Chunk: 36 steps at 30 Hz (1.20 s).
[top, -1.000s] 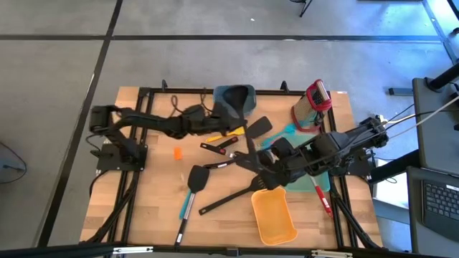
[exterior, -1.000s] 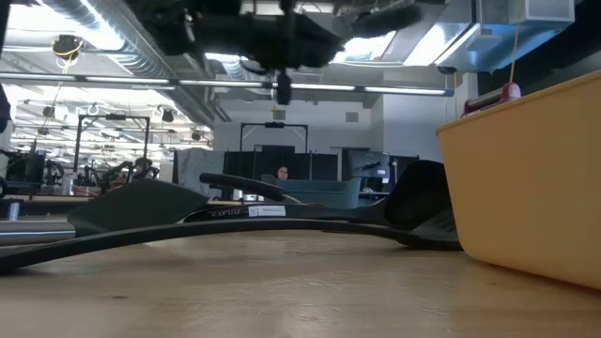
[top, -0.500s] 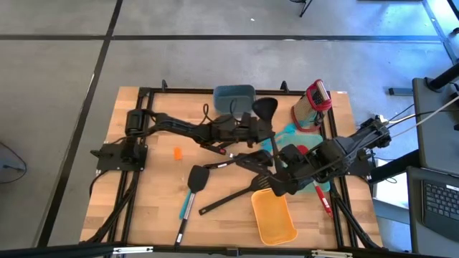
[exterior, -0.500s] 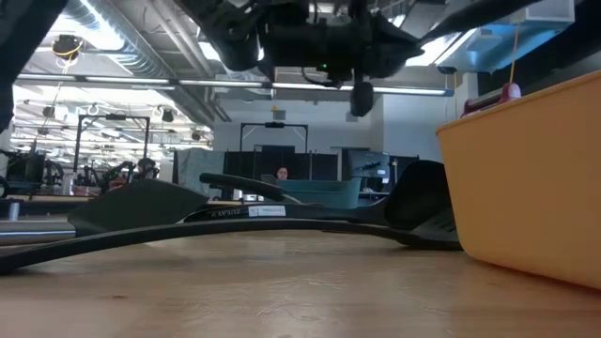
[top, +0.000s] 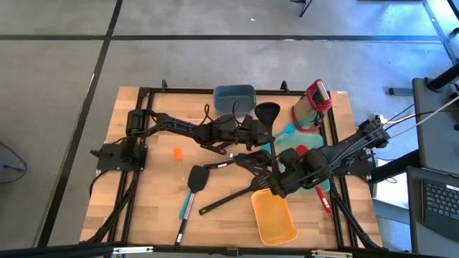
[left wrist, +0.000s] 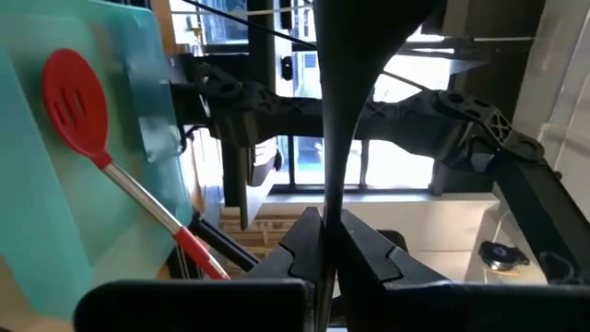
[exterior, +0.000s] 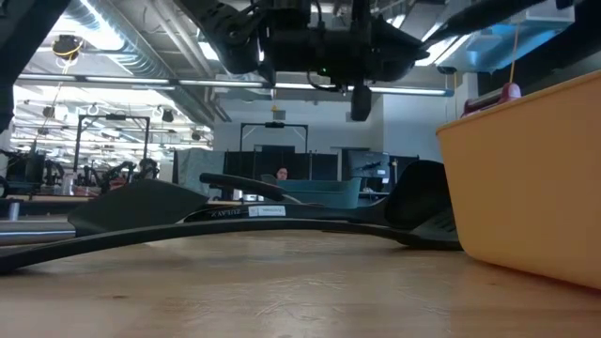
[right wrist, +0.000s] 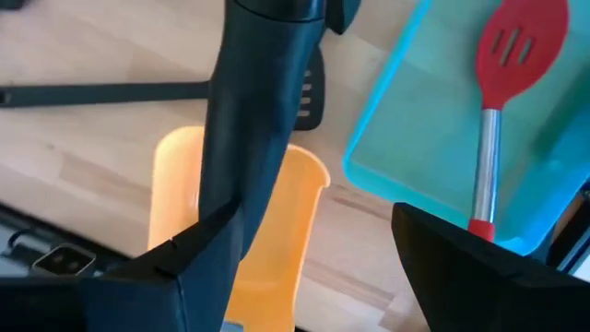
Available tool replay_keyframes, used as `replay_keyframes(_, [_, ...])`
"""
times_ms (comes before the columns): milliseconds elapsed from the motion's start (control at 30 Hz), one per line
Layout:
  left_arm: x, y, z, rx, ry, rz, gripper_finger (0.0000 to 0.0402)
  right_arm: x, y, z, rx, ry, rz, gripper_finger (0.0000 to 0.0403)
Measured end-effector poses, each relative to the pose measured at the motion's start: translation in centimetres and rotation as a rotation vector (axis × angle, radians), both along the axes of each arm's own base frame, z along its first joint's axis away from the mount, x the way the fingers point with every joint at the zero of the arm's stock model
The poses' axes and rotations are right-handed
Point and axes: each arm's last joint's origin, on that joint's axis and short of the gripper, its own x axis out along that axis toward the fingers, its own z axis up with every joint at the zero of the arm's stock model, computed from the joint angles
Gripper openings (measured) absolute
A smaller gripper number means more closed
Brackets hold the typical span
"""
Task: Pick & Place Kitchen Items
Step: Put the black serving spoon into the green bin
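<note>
Black ladle [top: 267, 115], long-handled with a round bowl, clamped in left jaws; right jaws gape wide, empty.

Bare wood is left beyond the left gripper [top: 252, 131] toward the left edge, while black utensils [top: 237, 163] are crowded beneath it.

Black utensil handle [left wrist: 328, 138] pinched in left hand [left wrist: 330, 242]; red slotted spatula [left wrist: 83, 111] on teal tray [left wrist: 129, 184].
</note>
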Motion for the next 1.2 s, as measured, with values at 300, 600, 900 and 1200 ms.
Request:
replay_keyframes(300, [-0.1, 0.8, -0.2, 0.044, 0.024, -0.046, 0.001, -1.1, 1.3, -2.2, 0.053, 0.138, 0.205, 0.0277])
replay_keyframes(600, [-0.2, 1.3, -0.4, 0.068, 0.036, -0.031, 0.001, -3.0, 5.4, -2.1, 0.094, 0.028, 0.202, 0.0277])
replay_keyframes(900, [-0.1, 1.3, -0.2, 0.069, 0.021, 0.025, 0.001, -5.7, 4.0, -2.6, 0.068, -0.197, 0.109, 0.0277])
replay_keyframes(1200, [-0.1, 1.4, 0.1, 0.04, -0.011, 0.074, 0.001, -9.6, 0.3, -6.3, 0.16, -0.265, 0.068, 0.0277])
